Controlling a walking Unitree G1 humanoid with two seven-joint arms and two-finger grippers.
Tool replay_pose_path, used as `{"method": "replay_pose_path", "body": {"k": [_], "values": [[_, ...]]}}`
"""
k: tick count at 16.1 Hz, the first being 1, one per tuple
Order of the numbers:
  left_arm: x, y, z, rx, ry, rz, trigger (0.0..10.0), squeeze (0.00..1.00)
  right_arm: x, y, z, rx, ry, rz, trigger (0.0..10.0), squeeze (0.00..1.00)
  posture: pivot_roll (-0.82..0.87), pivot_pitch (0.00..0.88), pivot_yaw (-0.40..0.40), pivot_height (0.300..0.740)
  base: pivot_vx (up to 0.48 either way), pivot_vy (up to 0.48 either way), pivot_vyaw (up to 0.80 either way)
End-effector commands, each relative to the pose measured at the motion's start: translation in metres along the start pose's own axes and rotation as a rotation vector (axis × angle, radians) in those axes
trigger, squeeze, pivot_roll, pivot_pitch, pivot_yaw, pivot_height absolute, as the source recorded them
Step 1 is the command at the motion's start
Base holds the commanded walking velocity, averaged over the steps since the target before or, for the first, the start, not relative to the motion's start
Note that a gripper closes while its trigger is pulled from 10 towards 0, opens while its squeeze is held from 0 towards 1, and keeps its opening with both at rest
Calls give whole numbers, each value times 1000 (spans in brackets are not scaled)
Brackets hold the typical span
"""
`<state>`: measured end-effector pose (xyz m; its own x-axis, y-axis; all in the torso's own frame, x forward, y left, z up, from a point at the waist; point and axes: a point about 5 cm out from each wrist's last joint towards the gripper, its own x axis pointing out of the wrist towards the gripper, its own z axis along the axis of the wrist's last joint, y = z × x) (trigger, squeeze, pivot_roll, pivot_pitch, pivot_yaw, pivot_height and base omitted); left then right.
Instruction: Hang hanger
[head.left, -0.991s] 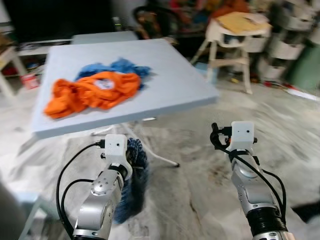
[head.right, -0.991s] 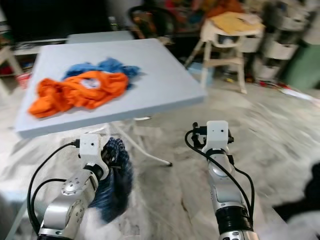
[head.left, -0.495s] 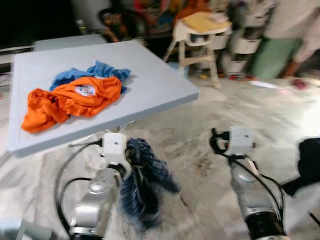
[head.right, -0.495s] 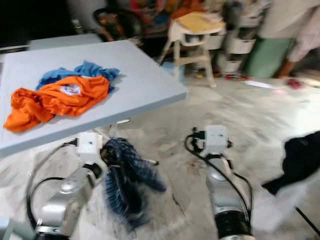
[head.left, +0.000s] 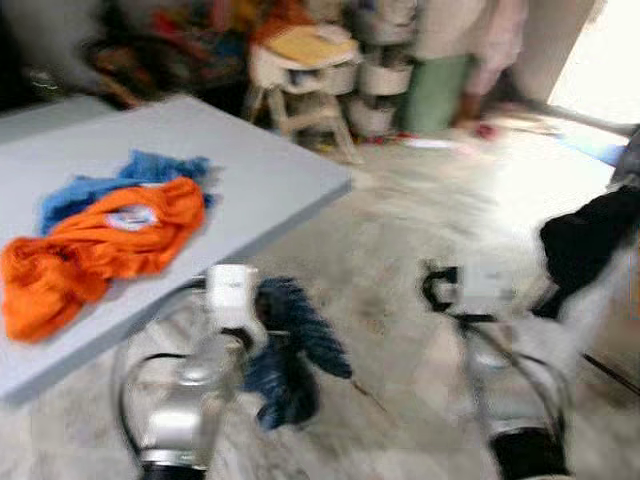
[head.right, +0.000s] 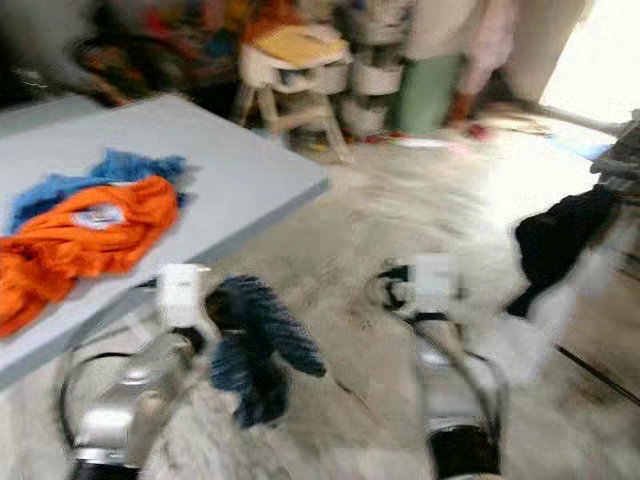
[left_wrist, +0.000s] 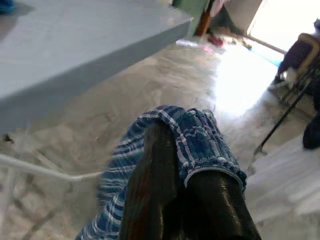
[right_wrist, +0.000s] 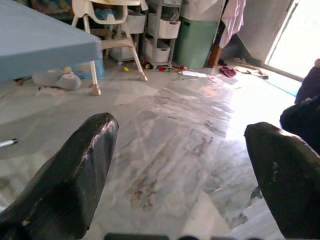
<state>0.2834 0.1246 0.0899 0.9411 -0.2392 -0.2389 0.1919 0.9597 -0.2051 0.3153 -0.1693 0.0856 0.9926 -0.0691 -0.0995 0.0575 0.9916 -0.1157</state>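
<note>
My left gripper (left_wrist: 182, 200) is shut on a blue checked garment (left_wrist: 200, 140) that drapes over both black fingers. In the eye views the garment (head.left: 290, 345) hangs from that gripper, low in front of the grey table (head.left: 250, 180), and swings out to the right. No hanger can be made out in the cloth. My right gripper (right_wrist: 180, 165) is open with nothing between its fingers; it is held out over the marble floor (right_wrist: 165, 130), level with the left one (head.left: 435, 290). The eye views are blurred.
An orange shirt (head.left: 90, 245) and a blue cloth (head.left: 120, 175) lie on the table. A white high chair (head.left: 305, 70) and a green bin (head.left: 440, 70) are at the back. Dark clothes (head.left: 590, 235) hang at the right, near a bright doorway.
The view has swung to the right: the table sits further left and the dark hanging clothes have come further in. The blue garment has swung outward from my left gripper.
</note>
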Motion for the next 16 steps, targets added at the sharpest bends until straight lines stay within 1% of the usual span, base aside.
{"method": "replay_pose_path", "body": {"k": [1,4,5,6,7,8,9,10,11,12,13,14,15,16], "values": [[3,-7,6,14,-25,-22,10000,0,2,-7,6,-8,-17,-15,10000,0,-93,0,12,740,0,480,-800],[4,-3,7,18,-38,5,10000,0,1,-6,6,-7,-16,-21,10000,0,-94,0,15,740,0,404,-758],[1,-7,17,-12,-87,-50,10000,0,1,-7,6,-72,-17,-35,10000,0,-96,0,15,740,0,0,0],[0,-10,25,-28,-126,-63,10000,0,1,-6,7,-36,-19,-26,10000,0,-96,0,13,740,0,0,0],[0,-11,28,-28,-136,-68,10000,0,2,-8,5,-44,6,-47,10000,0,-94,0,12,740,0,0,0],[2,-11,26,-29,-131,-66,10000,0,3,-9,2,-32,42,-71,10000,0,-97,0,11,740,0,0,0],[2,-10,22,-40,-121,-66,10000,0,4,-9,3,-28,44,-78,10000,0,-99,0,13,740,0,0,0],[0,-10,17,-47,-112,-70,10000,0,3,-8,7,-81,-13,-70,10000,0,-100,0,13,740,0,0,0],[-2,-7,7,-63,-83,-65,10000,0,-1,-8,8,-56,-48,-91,10000,0,-100,0,15,740,0,0,0],[-3,-4,2,-63,-70,-61,10000,0,-3,-9,6,-26,-50,-104,10000,0,-104,0,19,740,0,0,0],[-4,10,-3,-67,-58,-10,10000,0,-10,-10,5,23,-57,-61,10000,0,-113,0,28,740,0,-319,0],[-4,14,-3,-80,-61,8,10000,0,-13,-10,3,59,-41,-36,10000,0,-115,0,30,740,0,-319,0],[-4,19,-2,-80,-62,16,10000,0,-18,-11,0,61,-33,-15,10000,0,-115,0,31,740,0,-379,0],[-4,21,-3,-75,-56,11,10000,0,-24,-13,-6,82,-11,-9,10000,0,-122,0,37,740,0,-401,0]]}}
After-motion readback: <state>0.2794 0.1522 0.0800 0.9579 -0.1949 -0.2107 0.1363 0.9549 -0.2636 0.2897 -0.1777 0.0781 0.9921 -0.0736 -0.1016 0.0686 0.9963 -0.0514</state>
